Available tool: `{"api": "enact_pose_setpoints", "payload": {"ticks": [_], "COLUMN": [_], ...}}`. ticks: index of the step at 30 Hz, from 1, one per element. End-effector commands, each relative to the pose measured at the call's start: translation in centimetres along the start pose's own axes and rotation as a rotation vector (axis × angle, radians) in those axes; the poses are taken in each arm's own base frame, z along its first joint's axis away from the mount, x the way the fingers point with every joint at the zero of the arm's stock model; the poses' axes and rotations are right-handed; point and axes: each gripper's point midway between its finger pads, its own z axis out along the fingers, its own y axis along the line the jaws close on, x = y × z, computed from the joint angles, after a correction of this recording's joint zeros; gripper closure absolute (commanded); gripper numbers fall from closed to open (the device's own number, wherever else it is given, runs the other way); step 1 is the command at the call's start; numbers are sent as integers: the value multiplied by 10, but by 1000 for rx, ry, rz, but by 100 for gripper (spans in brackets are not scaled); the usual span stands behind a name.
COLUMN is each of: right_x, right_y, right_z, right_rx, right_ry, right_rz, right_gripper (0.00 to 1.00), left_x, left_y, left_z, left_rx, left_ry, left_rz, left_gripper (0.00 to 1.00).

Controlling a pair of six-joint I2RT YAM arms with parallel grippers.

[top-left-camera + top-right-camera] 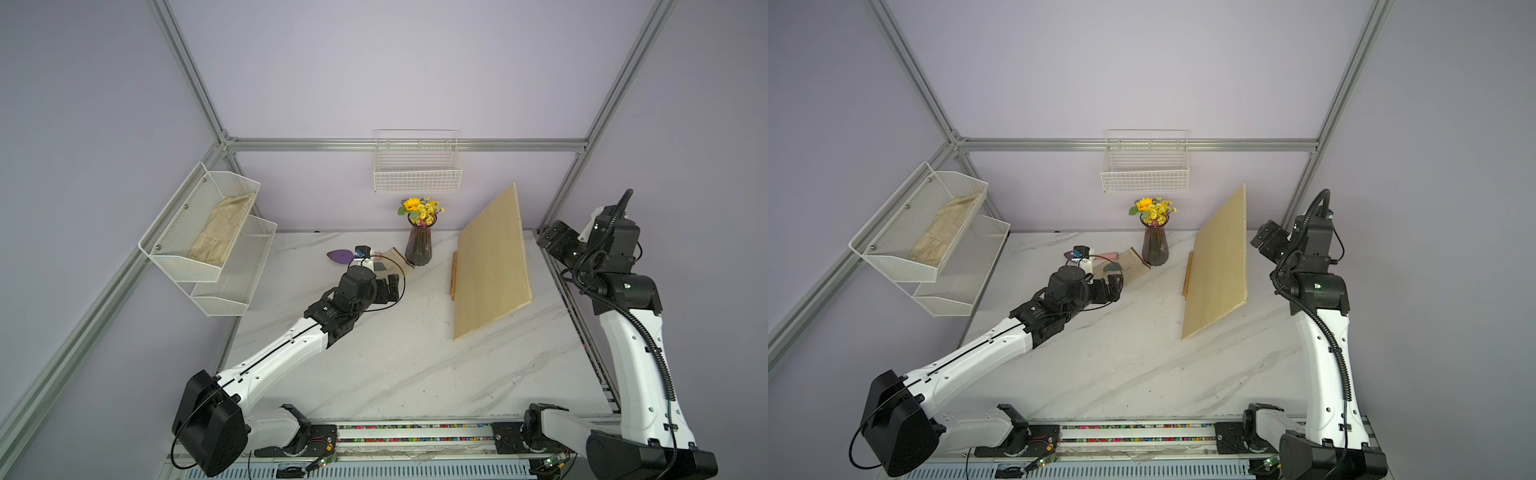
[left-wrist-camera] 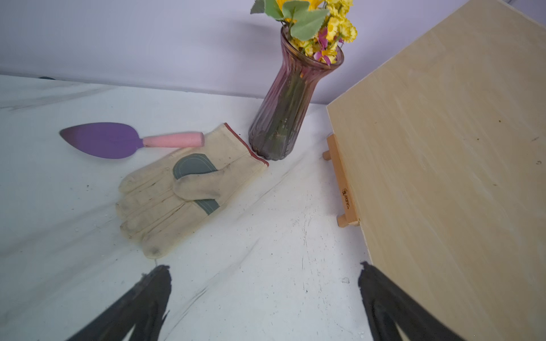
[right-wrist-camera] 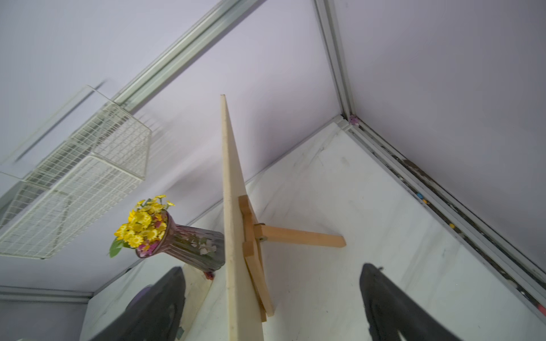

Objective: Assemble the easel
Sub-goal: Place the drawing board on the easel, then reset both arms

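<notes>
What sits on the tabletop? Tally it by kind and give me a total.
Easel: 1
Plywood board: 1
Vase of flowers: 1
Work glove: 1
Trowel: 1
Total: 5

Lilac walls (image 1: pixel 415 62), white marble table (image 1: pixel 395 365)

Lies open across the near and middle table (image 1: pixel 395 374). Crowds up at far centre with trowel (image 2: pixel 103 140), glove (image 2: pixel 177 192) and vase (image 1: pixel 417 247), close together. Narrows to a slot between vase and easel (image 2: pixel 343 183), with the tilted board (image 1: pixel 490 266) walling off the right.
</notes>
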Motion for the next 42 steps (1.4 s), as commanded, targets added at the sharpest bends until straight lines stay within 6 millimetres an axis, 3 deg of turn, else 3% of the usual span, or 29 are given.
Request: {"api": "enact_pose_setpoints", "payload": {"ticks": [1, 7, 10, 12, 16, 19, 22, 30, 33, 38, 42], "right_x": [-17, 1, 22, 39, 66, 83, 102, 150, 165, 188, 189], "right_y": [-16, -50, -79, -96, -131, -144, -156, -145, -134, -118, -98], "right_z": [-14, -42, -40, -28, 2, 32, 61, 114, 128, 149, 157], "right_rx": [60, 138, 220, 267, 376, 400, 424, 222, 139, 20, -68], "right_ry": [-134, -207, -230, -227, -268, -281, -267, -225, -197, -163, -191], "right_rz": [58, 44, 43, 41, 44, 27, -10, -134, -181, -244, -311], "right_gripper": [6, 4, 3, 3, 3, 3, 3, 3, 3, 3, 3], "left_x": [-17, -12, -10, -7, -4, 1, 8, 28, 21, 28, 41], "left_y": [26, 63, 80, 95, 152, 189, 214, 256, 255, 262, 263], "left_z": [-13, -19, -19, -19, -34, -44, -51, -54, -45, -25, -9], "left_rx": [-89, -169, -216, -282, -556, -691, -772, -860, -804, -749, -683], "left_ry": [-66, -86, -94, -93, -136, -168, -186, -226, -277, -315, -340], "left_rz": [-9, -69, -86, -80, -91, -92, -73, 18, 132, 175, 214], "left_gripper": [0, 0, 0, 0, 0, 0, 0, 0, 0, 0, 0]}}
